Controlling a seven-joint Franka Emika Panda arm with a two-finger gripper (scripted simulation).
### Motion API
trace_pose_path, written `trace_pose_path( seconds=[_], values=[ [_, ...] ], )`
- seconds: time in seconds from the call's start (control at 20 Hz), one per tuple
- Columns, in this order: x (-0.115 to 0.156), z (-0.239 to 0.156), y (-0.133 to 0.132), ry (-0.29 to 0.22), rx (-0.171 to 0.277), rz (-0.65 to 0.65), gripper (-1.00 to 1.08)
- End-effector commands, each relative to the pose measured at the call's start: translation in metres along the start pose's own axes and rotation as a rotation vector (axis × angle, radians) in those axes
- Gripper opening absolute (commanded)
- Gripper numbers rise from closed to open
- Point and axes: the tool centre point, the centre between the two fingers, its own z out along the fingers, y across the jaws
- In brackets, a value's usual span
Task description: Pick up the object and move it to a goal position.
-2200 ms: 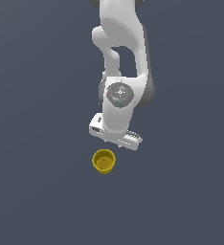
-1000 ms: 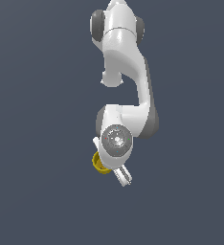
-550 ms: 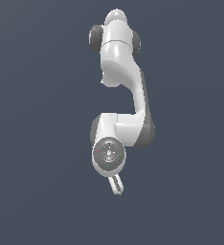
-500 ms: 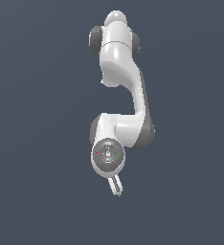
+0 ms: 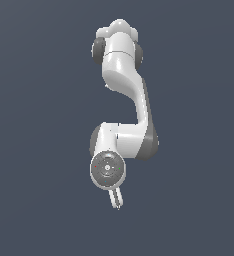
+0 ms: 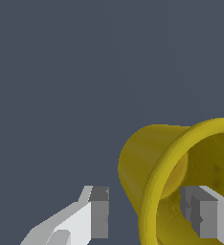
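Observation:
The object, a mustard-yellow cup (image 6: 154,158), fills much of the wrist view, with its open mouth turned toward the camera. My gripper (image 6: 150,217) is open and straddles the cup's near wall. One grey pad (image 6: 200,217) is inside the cup and the other pad (image 6: 98,213) is outside, with a gap left to the wall. In the exterior view the wrist flange faces the camera and hides the cup. Only the gripper (image 5: 117,199) pokes out below the flange.
The white arm (image 5: 124,90) rises in a bend above the hand in the exterior view. Everything around it is plain dark grey-blue ground, and no other object shows.
The hand has come down over the cup and turned its flange toward the exterior camera, so the cup went from visible to hidden. Over the last half second the flange moved slightly down and to the left in the exterior view.

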Motion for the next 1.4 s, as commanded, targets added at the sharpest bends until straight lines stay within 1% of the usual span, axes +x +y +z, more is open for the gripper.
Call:
trace_pose_path(
  seconds=[0.0, 0.45, 0.5, 1.35],
  values=[
    [0.0011, 0.0003, -0.0008, -0.002, -0.001, 0.011, 0.28],
    [0.0022, 0.0004, -0.0013, -0.002, -0.001, 0.015, 0.28],
    [0.0022, 0.0004, -0.0013, -0.002, -0.001, 0.015, -1.00],
    [0.0004, -0.0017, -0.0001, -0.003, 0.000, 0.017, -1.00]
  ],
)
